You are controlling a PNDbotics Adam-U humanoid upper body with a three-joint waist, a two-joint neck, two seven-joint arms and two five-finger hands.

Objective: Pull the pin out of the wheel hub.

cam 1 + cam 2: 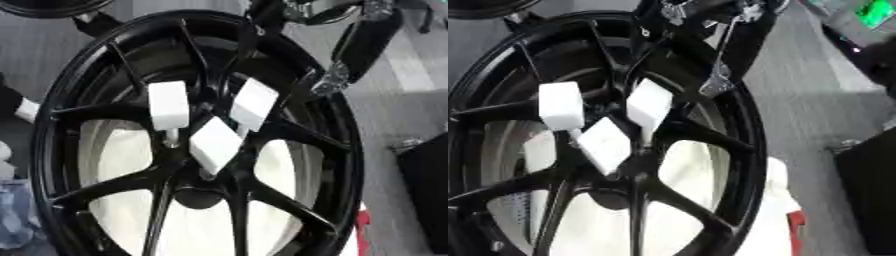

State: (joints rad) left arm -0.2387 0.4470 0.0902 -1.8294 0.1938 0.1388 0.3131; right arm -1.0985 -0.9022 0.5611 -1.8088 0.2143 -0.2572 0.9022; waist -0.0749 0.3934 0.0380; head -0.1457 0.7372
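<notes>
A black spoked wheel (350, 150) fills both views, tilted toward me. Three white block-headed pins stick out of its hub: one at the left (168, 105), one at the right (254, 102) and one lower in the middle (214, 145). Below them sits the dark centre cap (199, 197). My right hand (710, 30) comes in from the top, black with silver parts, above the wheel's upper rim and apart from the pins. A silver piece (715, 82) hangs from it near the rim. Its fingers cannot be made out. My left hand is out of sight.
The wheel rests on a white support (776, 200) with a red part (794, 225) at its lower right. A black box (429, 190) stands on the grey floor at the right. Another dark rim (52, 7) shows at the top left.
</notes>
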